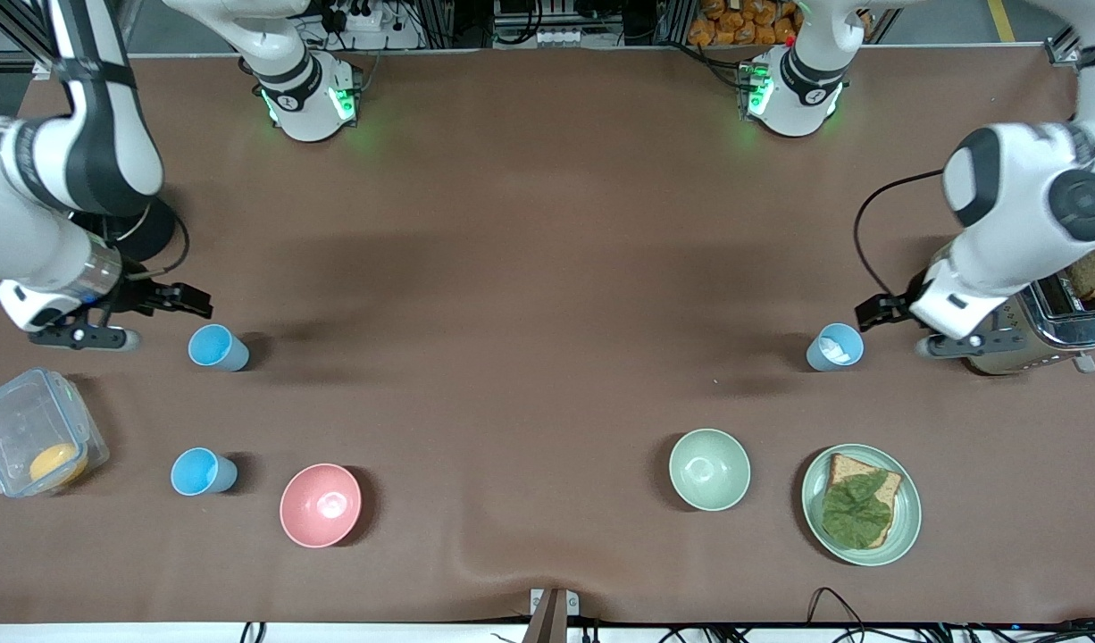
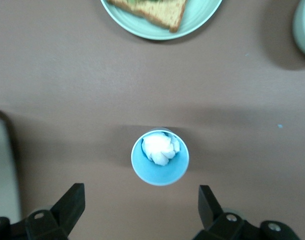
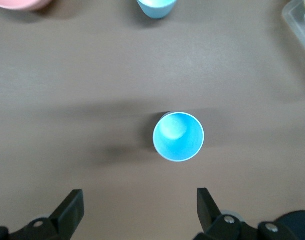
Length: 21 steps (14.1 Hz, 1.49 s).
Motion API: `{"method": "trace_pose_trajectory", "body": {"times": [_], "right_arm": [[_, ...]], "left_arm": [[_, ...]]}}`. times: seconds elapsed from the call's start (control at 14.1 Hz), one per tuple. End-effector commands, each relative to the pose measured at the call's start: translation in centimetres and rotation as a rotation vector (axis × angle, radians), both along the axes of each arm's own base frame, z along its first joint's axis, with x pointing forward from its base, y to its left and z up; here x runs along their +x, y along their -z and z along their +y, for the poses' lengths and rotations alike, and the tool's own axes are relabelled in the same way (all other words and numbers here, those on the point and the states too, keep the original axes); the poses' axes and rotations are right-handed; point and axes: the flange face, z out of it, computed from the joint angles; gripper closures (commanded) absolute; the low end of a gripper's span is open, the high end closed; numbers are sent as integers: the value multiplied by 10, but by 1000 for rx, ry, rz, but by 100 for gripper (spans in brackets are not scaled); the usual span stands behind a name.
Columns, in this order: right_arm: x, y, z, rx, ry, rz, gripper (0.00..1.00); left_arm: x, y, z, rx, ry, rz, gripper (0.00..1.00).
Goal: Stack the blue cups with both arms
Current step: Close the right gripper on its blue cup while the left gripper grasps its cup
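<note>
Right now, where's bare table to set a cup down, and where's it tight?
Bare: the wide middle stretch between the pink bowl and pale green bowl, up to the arm bases. Tight: the plate, toaster and a blue cup cluster; also the clear container end.

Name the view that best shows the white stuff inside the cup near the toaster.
The left wrist view: it looks straight down into the cup, showing the white wad clearly. The front view shows only a small pale patch inside it; the right wrist view misses this cup.

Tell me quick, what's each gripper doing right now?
Left gripper: open, empty, beside the cup with white stuff.
Right gripper: open, empty, beside an empty blue cup.
</note>
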Motion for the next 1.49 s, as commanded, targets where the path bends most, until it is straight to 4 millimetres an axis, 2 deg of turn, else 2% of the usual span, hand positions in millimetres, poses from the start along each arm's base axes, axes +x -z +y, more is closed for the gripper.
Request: {"method": "trace_pose_trajectory", "body": {"times": [0.0,0.14,0.21,0.36,0.43,0.57,0.64,0.85,0.92,1.14,1.28,1.42], "right_arm": [[2,29,-21,-30,-20,8,0],[2,54,-48,-30,-43,7,0],[0,64,-55,-33,-49,-1,0],[-6,80,-56,-37,-53,-27,0],[-7,90,-56,-39,-53,-33,0],[-6,108,-57,-39,-54,-25,0],[-6,111,-57,-39,-55,-26,0],[-7,125,-58,-38,-53,-12,0],[-8,130,-61,-40,-49,-12,0],[-12,145,-62,-39,-47,3,0],[-13,153,-63,-37,-43,17,0],[-13,160,-64,-39,-44,11,0]], "left_arm": [[-7,48,11,-15,1,-25,0],[-7,76,13,-14,17,-32,1],[-7,86,18,-15,13,-23,8],[-6,102,18,-16,12,-6,29],[-6,105,17,-17,15,-2,48],[-3,105,12,-18,24,-5,93],[-3,103,11,-19,26,-8,100],[3,94,3,-24,35,-28,100],[2,85,-10,-34,50,-32,100],[-3,42,-76,-86,34,-40,100],[-10,30,-135,-114,9,-24,100],[-25,23,-204,-154,-25,-18,100]]}}
